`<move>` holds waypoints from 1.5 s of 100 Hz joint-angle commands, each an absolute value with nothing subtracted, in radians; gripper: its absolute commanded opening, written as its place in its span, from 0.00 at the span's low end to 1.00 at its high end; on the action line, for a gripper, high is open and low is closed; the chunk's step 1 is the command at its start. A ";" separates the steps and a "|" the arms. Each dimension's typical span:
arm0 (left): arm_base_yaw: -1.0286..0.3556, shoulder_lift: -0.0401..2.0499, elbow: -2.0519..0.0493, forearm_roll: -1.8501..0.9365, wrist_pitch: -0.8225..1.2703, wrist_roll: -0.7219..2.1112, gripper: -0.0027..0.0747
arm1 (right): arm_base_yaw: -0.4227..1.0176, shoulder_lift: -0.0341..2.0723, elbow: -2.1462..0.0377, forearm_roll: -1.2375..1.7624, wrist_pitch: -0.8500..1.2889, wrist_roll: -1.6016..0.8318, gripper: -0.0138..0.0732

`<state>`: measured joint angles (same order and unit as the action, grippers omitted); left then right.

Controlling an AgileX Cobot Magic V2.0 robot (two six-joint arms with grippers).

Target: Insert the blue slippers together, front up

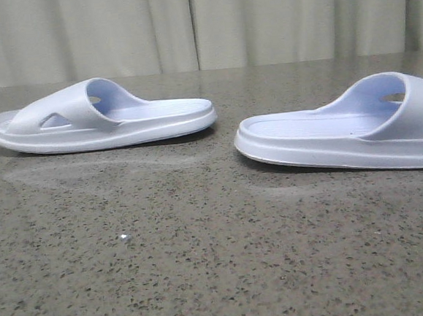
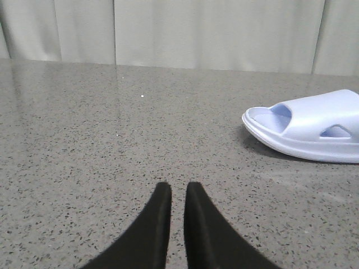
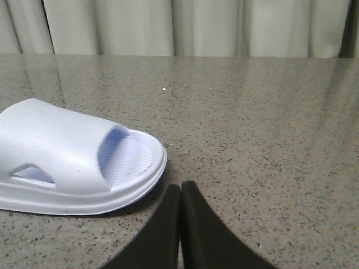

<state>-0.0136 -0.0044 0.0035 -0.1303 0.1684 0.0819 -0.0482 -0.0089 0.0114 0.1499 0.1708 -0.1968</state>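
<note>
**Inspector:** Foam, pale lavender-blue, two units. You have the left slipper point(image 1: 98, 115) lying sole-down on the speckled stone table point(image 1: 205, 261), toe end towards the table's left edge, heel inward. The right slipper point(image 1: 349, 132) sits sole-down too, well apart from the first, its heel facing the other's heel and its toe running out of the front view.

**Operator:** And the grippers?

**Inspector:** Neither holds anything. Your left gripper point(image 2: 178, 188) hovers low over bare table with its fingers nearly together, a thin slit between them; the left slipper lies off to one side in that wrist view. Your right gripper point(image 3: 180, 188) has its fingers pressed closed, tips just beside the right slipper's open end.

**Operator:** So the step in hand?

**Inspector:** In my judgement, the approach and first grasp; nothing is nested yet. You need to spread both sets of fingers before closing in. Take each slipper by the sole edge or the strap, not the soft strap cutouts. Foam this thick likely compresses and springs, so grip firmly and square, or it may twist when you lift.
</note>
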 commanded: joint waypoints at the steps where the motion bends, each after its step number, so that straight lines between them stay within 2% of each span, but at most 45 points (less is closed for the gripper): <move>1: -0.022 -0.035 0.013 -0.132 0.093 0.072 0.05 | -0.056 -0.023 0.032 0.140 0.095 -0.200 0.07; 61: -0.022 -0.035 0.013 -0.132 0.086 0.072 0.05 | -0.056 -0.023 0.032 0.140 0.095 -0.200 0.07; 101: -0.022 -0.035 0.013 -0.132 0.027 0.072 0.05 | -0.056 -0.023 0.032 0.140 0.000 -0.200 0.07; 123: -0.022 -0.035 0.013 -0.195 0.009 0.072 0.05 | -0.056 -0.023 0.032 0.299 -0.039 -0.200 0.07; 150: -0.022 -0.035 0.011 -0.522 -0.013 0.072 0.05 | -0.056 -0.023 0.032 0.604 -0.037 -0.200 0.07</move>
<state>-0.0136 -0.0044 0.0035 -0.3807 0.0786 0.0819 -0.0482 -0.0089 0.0114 0.5053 0.0416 -0.1968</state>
